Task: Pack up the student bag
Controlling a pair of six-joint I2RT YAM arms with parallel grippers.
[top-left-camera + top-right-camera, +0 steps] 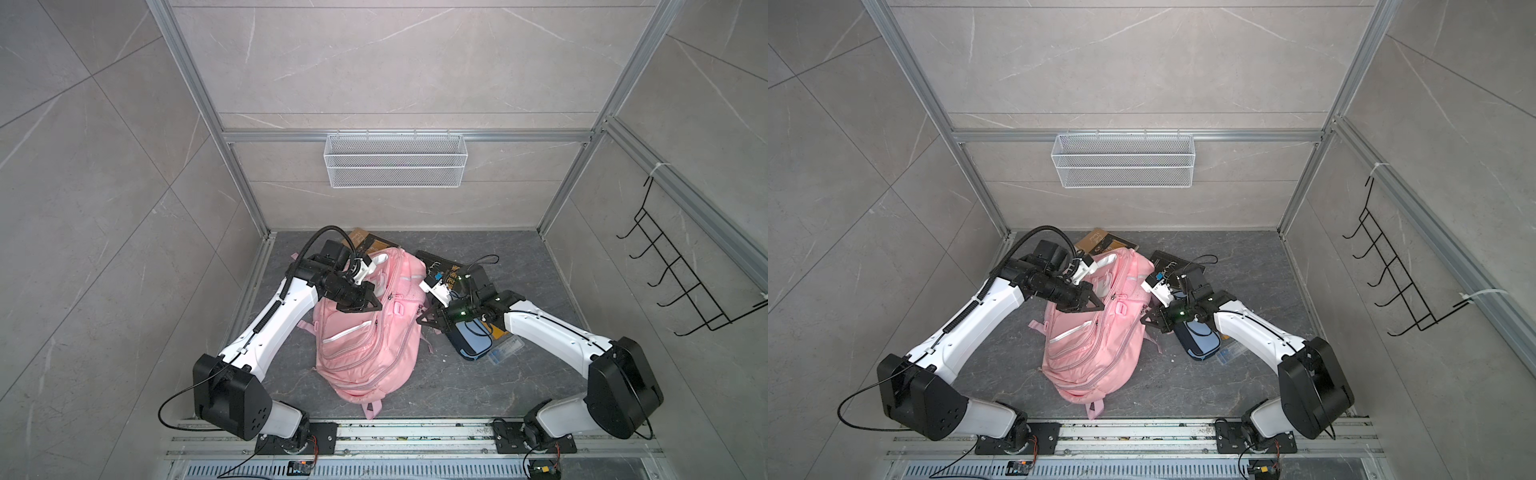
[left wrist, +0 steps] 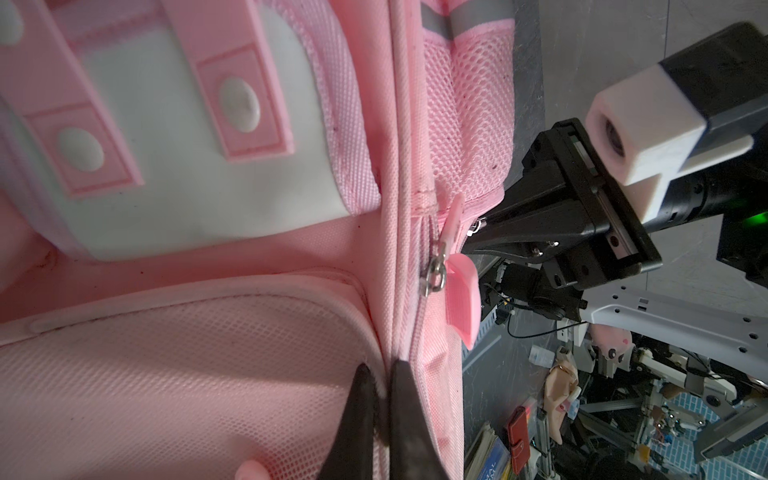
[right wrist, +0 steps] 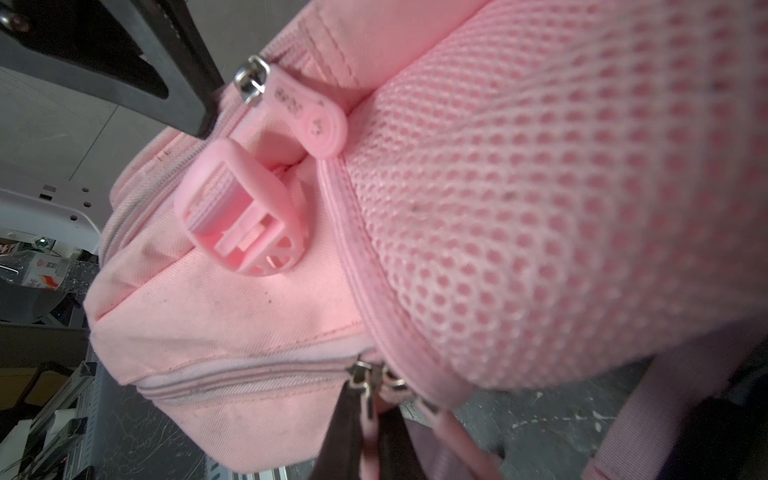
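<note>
The pink student bag (image 1: 365, 345) (image 1: 1092, 353) lies in the middle of the dark floor, front pockets up. My left gripper (image 1: 376, 305) (image 2: 382, 368) reaches over its upper part and is shut, pinching a ridge of pink fabric beside the zip line. My right gripper (image 1: 419, 322) (image 3: 370, 382) is at the bag's right edge, shut on a zipper pull (image 3: 368, 401) whose pink tab runs between the fingers. A second zipper pull (image 3: 307, 112) and a pink buckle (image 3: 245, 216) sit higher on that side, close to a left fingertip (image 3: 183, 83).
A light-blue and navy pencil case (image 1: 473, 340) and a clear plastic box (image 1: 505, 349) lie under the right arm. Dark books (image 1: 440, 266) (image 1: 365, 241) lie behind the bag. A white wire basket (image 1: 395, 160) hangs on the back wall, and a black hook rack (image 1: 685, 282) on the right.
</note>
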